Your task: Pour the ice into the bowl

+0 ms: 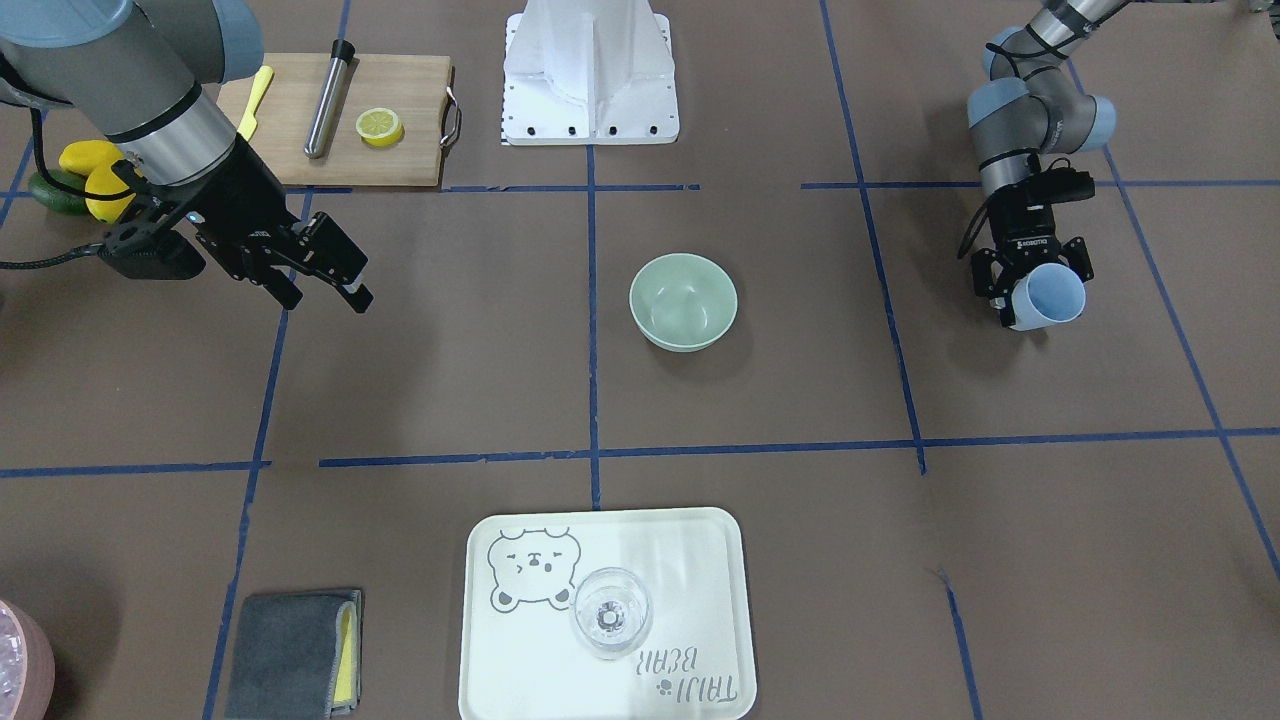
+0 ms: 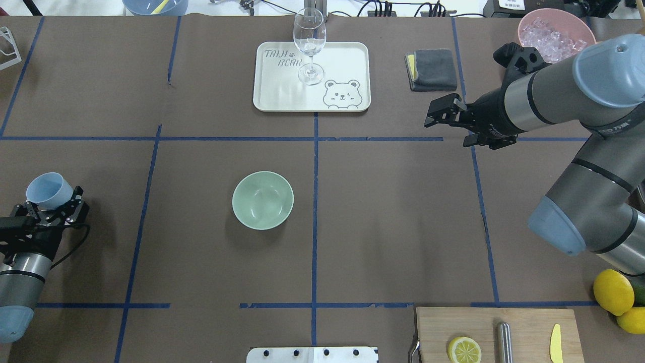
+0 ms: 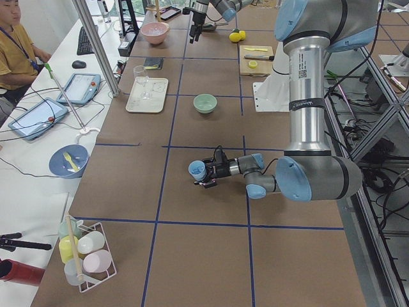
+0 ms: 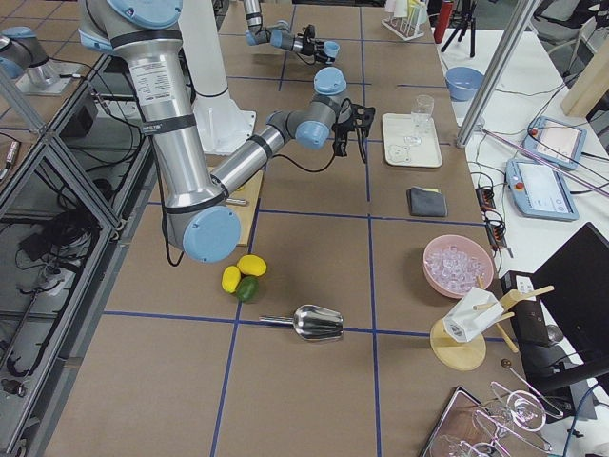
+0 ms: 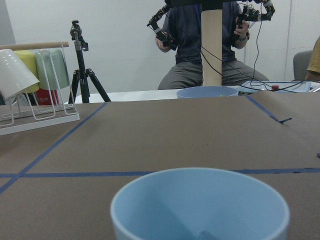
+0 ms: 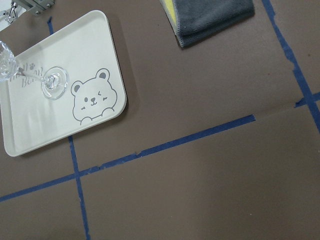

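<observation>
The pale mint-green bowl [image 2: 262, 200] is seen standing upright near the middle of the bench [image 2: 393, 227], just left of the centre tape line in the overhead view. Nothing is seen inside it.

The left end effector [image 2: 52, 201] is open around a light blue cup [image 2: 46, 187], not yet gripped, which is at the robot's left edge of the bench, well apart from the bowl. Whether anything lies in the cup cannot be told from the wrist view.

The right end effector [image 2: 443, 113] is held above the bench with its fingers spread and nothing between them. It is positioned near a folded grey cloth [image 2: 433, 68].

The ice [image 2: 552, 35] is seen as clear cubes heaped in a pink tub [image 2: 529, 22] at the far right corner, beyond the right arm.

A white tray [image 2: 342, 55] printed with a bear is placed at the far side of the bench, and a clear wine glass [image 2: 309, 40] is stood upright on it.

On the near right, a wooden cutting board [image 2: 524, 322] carries a lemon half [image 2: 464, 349], a metal cylinder [image 2: 504, 343] and a yellow knife [image 2: 555, 344]. Whole lemons [image 2: 613, 291] lie just beside the board.
</observation>
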`<state>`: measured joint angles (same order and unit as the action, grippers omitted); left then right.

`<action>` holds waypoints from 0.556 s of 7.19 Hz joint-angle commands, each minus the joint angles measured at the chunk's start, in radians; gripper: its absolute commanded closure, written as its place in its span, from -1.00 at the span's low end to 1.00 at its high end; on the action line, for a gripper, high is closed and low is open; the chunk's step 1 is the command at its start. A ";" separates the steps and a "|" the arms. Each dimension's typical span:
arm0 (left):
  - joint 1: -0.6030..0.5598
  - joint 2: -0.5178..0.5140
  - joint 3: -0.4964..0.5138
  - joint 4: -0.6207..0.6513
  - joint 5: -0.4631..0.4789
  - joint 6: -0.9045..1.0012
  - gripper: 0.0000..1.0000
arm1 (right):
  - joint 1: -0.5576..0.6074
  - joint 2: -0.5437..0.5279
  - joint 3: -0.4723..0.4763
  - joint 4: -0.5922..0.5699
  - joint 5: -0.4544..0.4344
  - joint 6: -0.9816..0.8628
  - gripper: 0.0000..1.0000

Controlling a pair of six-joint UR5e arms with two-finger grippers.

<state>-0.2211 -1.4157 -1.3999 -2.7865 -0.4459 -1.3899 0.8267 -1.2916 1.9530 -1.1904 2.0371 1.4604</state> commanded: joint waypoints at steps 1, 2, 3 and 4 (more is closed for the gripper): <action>-0.012 -0.002 -0.001 -0.016 -0.032 0.067 0.83 | 0.000 0.003 0.001 0.000 -0.001 0.000 -1.00; -0.012 0.006 -0.007 -0.075 -0.034 0.092 1.00 | 0.000 0.005 0.001 0.000 -0.001 0.000 -1.00; -0.015 0.006 -0.024 -0.210 -0.043 0.218 1.00 | 0.002 0.006 0.001 0.000 -0.001 0.000 -1.00; -0.042 0.006 -0.059 -0.404 -0.110 0.502 1.00 | 0.005 0.005 0.001 0.000 -0.001 0.000 -1.00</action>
<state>-0.2406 -1.4107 -1.4245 -2.9856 -0.4993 -1.1579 0.8288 -1.2868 1.9542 -1.1904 2.0356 1.4603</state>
